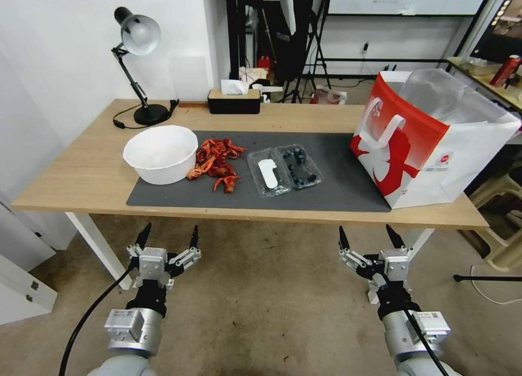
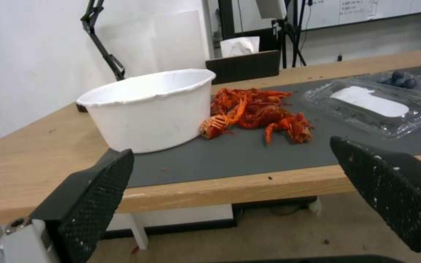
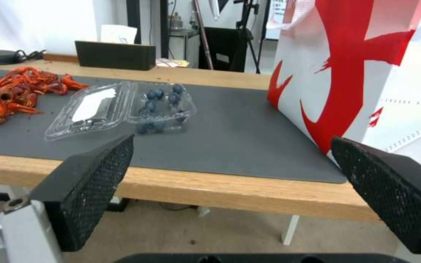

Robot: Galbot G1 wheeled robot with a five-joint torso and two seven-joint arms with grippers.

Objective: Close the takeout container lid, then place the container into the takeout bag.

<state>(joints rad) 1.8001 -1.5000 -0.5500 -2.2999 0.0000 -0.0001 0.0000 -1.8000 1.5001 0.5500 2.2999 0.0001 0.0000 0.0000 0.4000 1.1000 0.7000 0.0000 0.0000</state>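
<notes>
- Head view: the container (image 1: 302, 167) is lying open on the dark mat (image 1: 331, 191) near the middle of the wooden table (image 1: 81, 175), with blueberries in its tray. Its lid (image 1: 267, 173), carrying a white sticker, is lying flat on the mat on the robot's left of the tray.
- A heap of red crayfish (image 1: 217, 161) is lying just left of the lid, and a white bowl (image 1: 161, 153) is standing beside the heap.
- The bag (image 1: 429, 137) is standing upright at the right end of the table, its mouth gaping and its foil lining showing.
- A desk lamp (image 1: 138, 66) and a tissue box (image 1: 234, 100) are standing along the far edge.
- The left gripper (image 1: 167, 239) and right gripper (image 1: 368, 239) are hanging in front of the table's near edge, higher than the tabletop, each spread wide and gripping nothing.
- Left wrist view: the left gripper's fingers (image 2: 91, 204) are standing far apart, framing the bowl (image 2: 147, 109), the crayfish (image 2: 257, 111) and the lid (image 2: 371, 104).
- Right wrist view: the right gripper's fingers (image 3: 91, 186) are standing equally far apart, framing the container (image 3: 164, 106), its lid (image 3: 91, 109) and the bag (image 3: 361, 69).
</notes>
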